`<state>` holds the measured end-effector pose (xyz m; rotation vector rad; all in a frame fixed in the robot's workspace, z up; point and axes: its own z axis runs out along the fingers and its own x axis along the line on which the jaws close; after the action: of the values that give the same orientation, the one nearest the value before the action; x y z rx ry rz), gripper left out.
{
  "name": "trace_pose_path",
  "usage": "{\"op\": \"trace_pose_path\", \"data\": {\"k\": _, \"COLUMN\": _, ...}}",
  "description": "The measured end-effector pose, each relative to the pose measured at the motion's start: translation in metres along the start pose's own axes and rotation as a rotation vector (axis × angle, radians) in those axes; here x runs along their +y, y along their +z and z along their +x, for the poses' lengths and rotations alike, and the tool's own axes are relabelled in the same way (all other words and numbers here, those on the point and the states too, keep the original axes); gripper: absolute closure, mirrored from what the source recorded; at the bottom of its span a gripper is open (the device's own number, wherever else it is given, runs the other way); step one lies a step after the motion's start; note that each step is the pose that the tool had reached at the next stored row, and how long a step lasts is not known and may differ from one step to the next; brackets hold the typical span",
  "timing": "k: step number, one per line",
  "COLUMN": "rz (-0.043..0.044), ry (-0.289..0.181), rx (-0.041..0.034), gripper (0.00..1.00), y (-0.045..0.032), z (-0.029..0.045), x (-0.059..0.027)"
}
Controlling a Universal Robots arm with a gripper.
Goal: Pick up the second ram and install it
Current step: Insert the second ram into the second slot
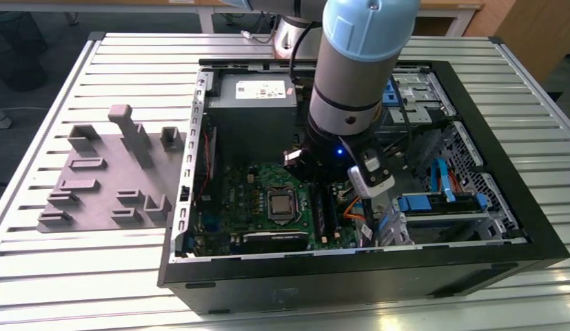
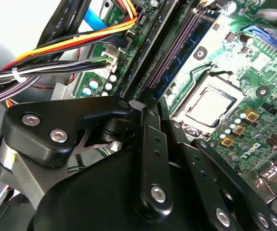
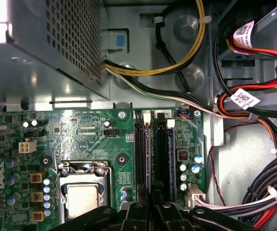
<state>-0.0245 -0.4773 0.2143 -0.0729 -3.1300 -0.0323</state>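
Observation:
My gripper [image 1: 329, 189] is down inside the open computer case, over the memory slots beside the processor socket [image 3: 83, 197]. Its black fingers [image 3: 138, 211] stand close together and look shut. The second ram [image 2: 177, 55] is a long thin dark stick. It stands on edge in a slot of the green motherboard [image 3: 71, 130] and runs straight out from my fingertips [image 2: 145, 103]. In the first wrist view the ram [image 3: 167, 154] shows a blue edge between the white slot latches. I cannot tell whether the fingertips touch the ram.
The grey power supply [image 1: 252, 96] sits at the far end of the case. Cable bundles [image 3: 254, 115] run alongside the slots. The grey fixture with upright blocks [image 1: 110, 172] lies on the slatted table at the exterior view's left. The black case wall [image 1: 358, 276] borders the near side.

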Motion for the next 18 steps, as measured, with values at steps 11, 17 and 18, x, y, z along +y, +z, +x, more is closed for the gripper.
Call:
{"op": "trace_pose_path", "data": {"k": 11, "rz": 0.0052, "ry": 0.000, "rx": 0.0042, "gripper": 0.86, "y": -0.0004, "z": -0.0013, "x": 0.0001}}
{"op": "trace_pose_path", "data": {"k": 17, "rz": 0.0053, "ry": 0.000, "rx": 0.0051, "gripper": 0.86, "y": -0.0004, "z": -0.0025, "x": 0.0008}}
{"op": "trace_pose_path", "data": {"k": 18, "rz": 0.0053, "ry": 0.000, "rx": 0.0051, "gripper": 0.86, "y": -0.0004, "z": -0.0026, "x": 0.0009}}
